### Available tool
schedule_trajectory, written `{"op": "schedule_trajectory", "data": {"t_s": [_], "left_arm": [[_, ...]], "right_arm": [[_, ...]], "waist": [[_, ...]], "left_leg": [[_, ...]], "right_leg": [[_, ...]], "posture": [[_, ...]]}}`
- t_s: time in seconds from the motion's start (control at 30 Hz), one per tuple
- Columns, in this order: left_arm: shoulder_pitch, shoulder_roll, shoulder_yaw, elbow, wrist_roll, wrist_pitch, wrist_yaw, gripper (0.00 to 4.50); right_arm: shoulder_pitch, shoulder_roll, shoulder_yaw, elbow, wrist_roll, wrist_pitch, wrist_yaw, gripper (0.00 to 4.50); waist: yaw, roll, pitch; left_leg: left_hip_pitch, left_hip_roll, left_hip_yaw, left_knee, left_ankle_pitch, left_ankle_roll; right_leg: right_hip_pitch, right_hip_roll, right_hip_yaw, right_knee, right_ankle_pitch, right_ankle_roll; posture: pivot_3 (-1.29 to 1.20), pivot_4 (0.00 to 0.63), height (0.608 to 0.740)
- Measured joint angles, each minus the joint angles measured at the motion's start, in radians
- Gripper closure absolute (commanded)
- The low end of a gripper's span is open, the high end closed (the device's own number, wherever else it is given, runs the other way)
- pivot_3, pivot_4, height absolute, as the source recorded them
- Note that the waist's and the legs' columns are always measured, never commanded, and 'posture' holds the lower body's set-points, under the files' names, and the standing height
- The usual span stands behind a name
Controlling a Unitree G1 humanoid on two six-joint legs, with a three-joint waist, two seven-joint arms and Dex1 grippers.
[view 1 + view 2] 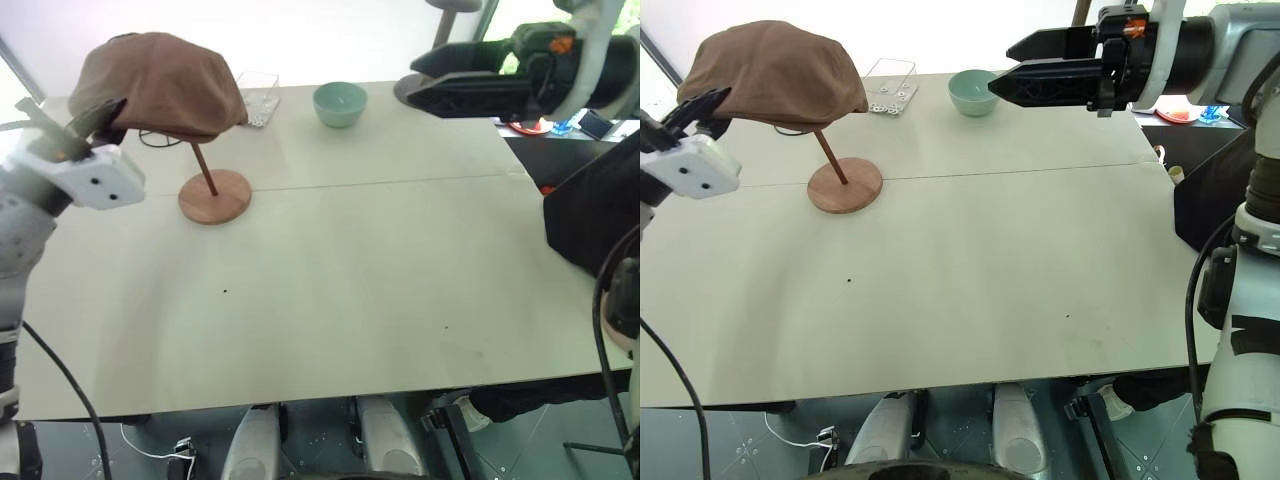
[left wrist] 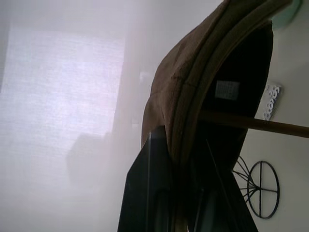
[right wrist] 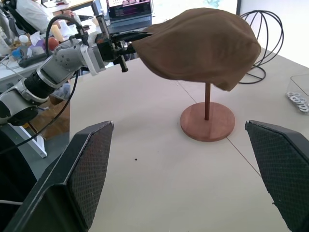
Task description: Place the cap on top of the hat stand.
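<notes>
The left claw (image 3: 126, 50) is clenched on the rim of the cap (image 1: 160, 85), which drapes soft and light over the hat stand (image 1: 213, 194); the rim gives the firmest hold. The right claw (image 1: 1002, 66) hangs released.

Pale table (image 1: 380, 290), cluttered desks (image 3: 43, 29) behind, bright window (image 2: 63, 87)

Brown cap (image 1: 775, 70), reddish-brown hat stand (image 1: 844, 185)
</notes>
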Motion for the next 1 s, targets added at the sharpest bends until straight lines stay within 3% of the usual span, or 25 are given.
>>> {"op": "schedule_trajectory", "data": {"t_s": [0.23, 0.27, 0.33, 0.5, 0.53, 0.7, 1.0], "left_arm": [[0.020, 0.000, -0.007, 0.154, -0.005, -0.141, 0.049, 4.39], [0.017, -0.003, -0.009, 0.166, -0.005, -0.142, 0.056, 3.64], [0.002, -0.014, -0.011, 0.187, -0.006, -0.136, 0.064, 2.86], [-0.006, -0.045, -0.012, 0.163, -0.058, -0.056, 0.055, 0.24], [-0.003, -0.048, -0.011, 0.135, -0.077, -0.027, 0.045, 0.08], [0.057, -0.049, 0.020, 0.009, -0.125, 0.046, 0.025, 0.08], [0.425, -0.060, 0.220, -0.395, -0.376, 0.336, -0.202, 0.08]], "right_arm": [[-0.001, 0.001, 0.007, 0.000, 0.000, -0.004, 0.002, 0.00], [-0.001, 0.001, 0.007, 0.000, 0.000, -0.004, 0.003, 0.00], [-0.001, 0.001, 0.007, 0.000, 0.000, -0.004, 0.003, 0.00], [-0.001, 0.005, 0.007, 0.000, 0.001, -0.004, 0.003, 0.00], [-0.001, 0.005, 0.007, 0.000, 0.001, -0.004, 0.004, 0.00], [-0.001, 0.016, 0.007, 0.001, 0.001, -0.004, 0.006, 0.00], [-0.003, 0.042, 0.019, 0.039, -0.014, -0.046, 0.039, 0.00]], "waist": [[0.001, 0.000, 0.000], [0.001, 0.000, 0.000], [0.001, 0.000, 0.000], [0.000, 0.000, 0.000], [0.000, 0.000, 0.000], [-0.003, 0.000, 0.000], [-0.003, 0.000, 0.000]], "left_leg": [[0.000, 0.000, 0.000, 0.000, 0.000, 0.000], [0.000, 0.000, 0.000, 0.000, 0.000, 0.000], [0.000, 0.000, 0.000, 0.000, 0.000, 0.000], [0.000, 0.000, 0.000, 0.000, 0.000, 0.000], [0.000, 0.000, 0.000, 0.000, 0.000, 0.000], [0.000, 0.000, 0.000, 0.000, 0.000, 0.000], [0.000, 0.000, 0.001, -0.001, 0.000, 0.000]], "right_leg": [[0.000, 0.000, 0.000, 0.000, 0.000, 0.000], [0.000, 0.000, 0.000, 0.000, 0.000, 0.000], [0.000, 0.000, 0.000, 0.000, 0.000, 0.000], [0.000, 0.000, 0.000, 0.000, 0.000, 0.000], [0.000, 0.000, 0.000, 0.000, 0.000, 0.000], [0.000, 0.000, 0.000, 0.000, 0.000, 0.000], [0.000, 0.000, 0.000, -0.001, -0.001, -0.003]], "posture": [[0.00, 0.150, 0.740], [0.00, 0.150, 0.740], [0.00, 0.150, 0.740], [0.00, 0.150, 0.740], [0.00, 0.150, 0.740], [0.00, 0.150, 0.740], [0.00, 0.150, 0.740]]}}
